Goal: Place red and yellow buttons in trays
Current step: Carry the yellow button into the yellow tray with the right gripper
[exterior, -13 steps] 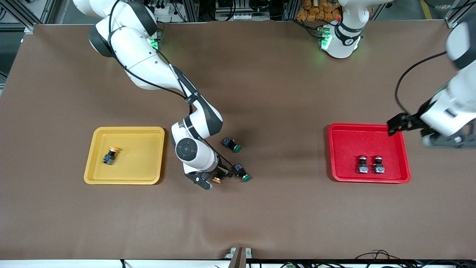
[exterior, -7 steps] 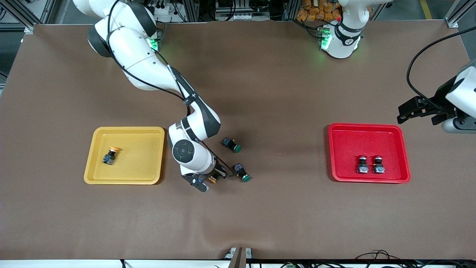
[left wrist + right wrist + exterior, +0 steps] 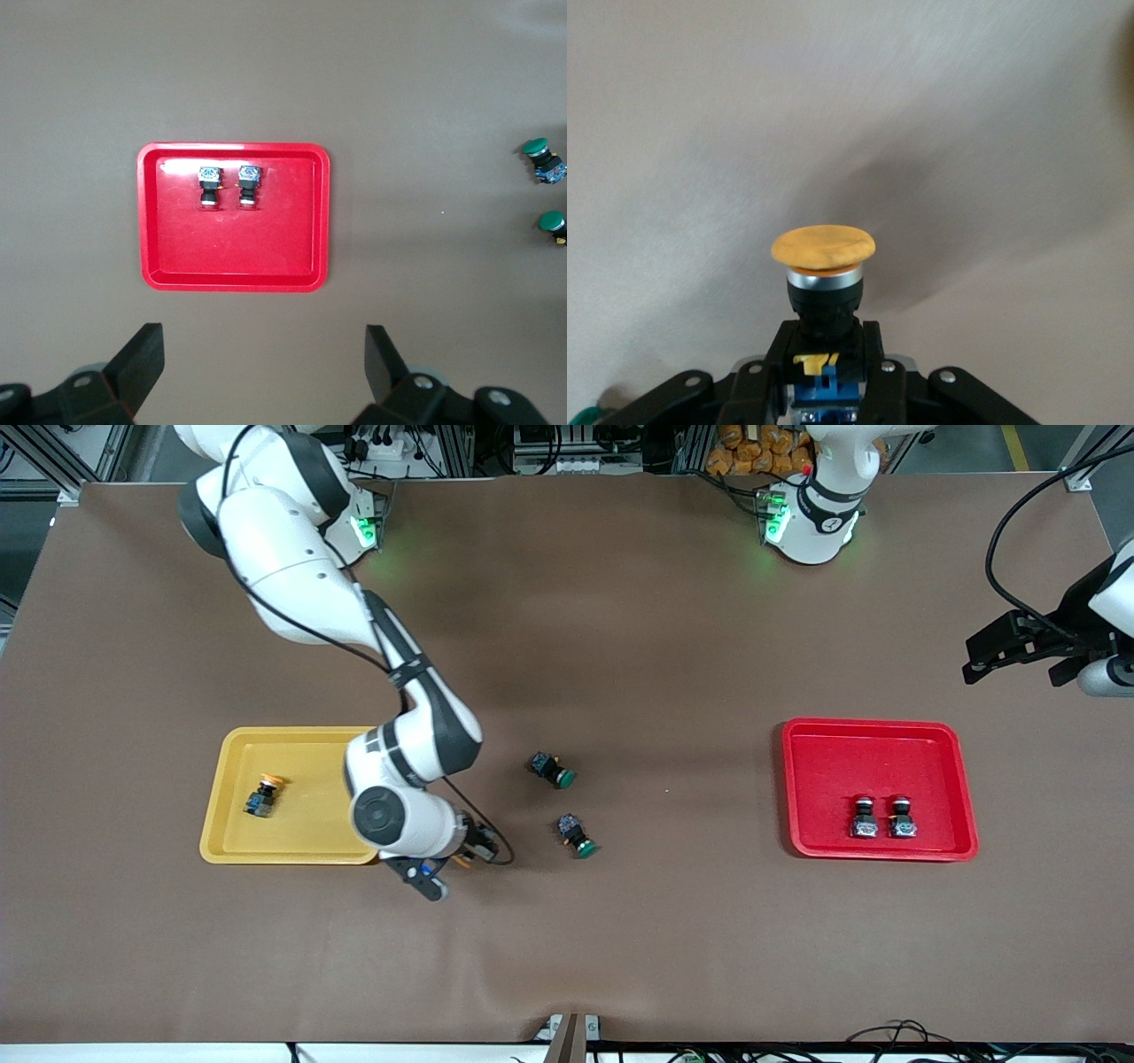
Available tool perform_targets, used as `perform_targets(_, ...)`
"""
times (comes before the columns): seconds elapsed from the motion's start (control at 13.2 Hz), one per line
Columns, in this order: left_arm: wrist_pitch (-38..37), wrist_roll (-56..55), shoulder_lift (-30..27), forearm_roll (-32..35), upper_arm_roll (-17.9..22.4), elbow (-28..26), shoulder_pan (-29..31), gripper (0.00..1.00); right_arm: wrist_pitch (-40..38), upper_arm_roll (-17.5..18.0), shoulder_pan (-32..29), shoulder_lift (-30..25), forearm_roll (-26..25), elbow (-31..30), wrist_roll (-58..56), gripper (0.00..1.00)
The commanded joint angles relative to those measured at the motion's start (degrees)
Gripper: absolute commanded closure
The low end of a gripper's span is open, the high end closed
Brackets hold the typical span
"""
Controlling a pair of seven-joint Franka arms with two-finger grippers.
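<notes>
Step in hand: carrying last yellow button (image 3: 823,266) to yellow tray (image 3: 232,849). Right tool (image 3: 825,372) clamped on its black-and-blue body, up over worktop (image 3: 620,646) just beside tray's corner. One yellow button (image 3: 262,794) lying in tray; two red buttons (image 3: 883,817) in red tray (image 3: 886,735). Left tool (image 3: 263,367) spread wide, empty, waiting high above red tray. Next, likely: shift over tray floor, lower, release. Green buttons (image 3: 564,804) to stay.

The right end effector (image 3: 461,857) is reaching low with its fingers clamped together; the left end effector (image 3: 264,365) is hanging raised, its fingers spread wide.
</notes>
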Motion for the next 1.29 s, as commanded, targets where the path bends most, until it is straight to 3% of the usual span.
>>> perform_targets(0.0,2.1,0.5,-3.2,-1.0,-0.1,-4.6,0.5,0.0,-6.2,0.5,-2.9,-3.9,0.2,-0.9,-6.6,1.0)
perform_targets(0.15,9.5,0.2,-8.2,-1.3,-0.1,-13.5,0.6,0.0,-8.6,0.5,-5.5,-6.3,0.3,-1.7,-14.6,1.0)
perform_targets(0.3,10.3,-0.1,-7.8,-1.6,-0.1,-13.6,0.9,0.0,-12.8,0.5,-8.0,-7.6,-0.5,-2.3,-19.2,1.0)
perform_targets(0.46,10.1,-0.2,-7.1,-5.0,0.1,-12.1,1.4,0.0,-13.0,0.5,-10.9,-11.1,-3.8,-7.9,-27.6,1.0)
perform_targets(0.84,10.0,-0.7,-6.3,-4.2,0.1,-11.1,1.4,0.0,1.6,0.5,-16.0,-18.2,-6.6,-26.8,-40.4,1.0)
perform_targets(0.99,9.9,-1.4,-4.2,-3.7,0.0,-7.4,1.2,0.0,10.5,0.5,-18.4,-20.1,-6.6,-35.0,-45.5,1.0)
perform_targets(1.22,9.8,-1.7,-3.9,-3.0,-0.1,-7.3,0.8,0.0,12.1,0.5,-20.0,-20.6,-6.6,-37.7,-48.2,1.0)
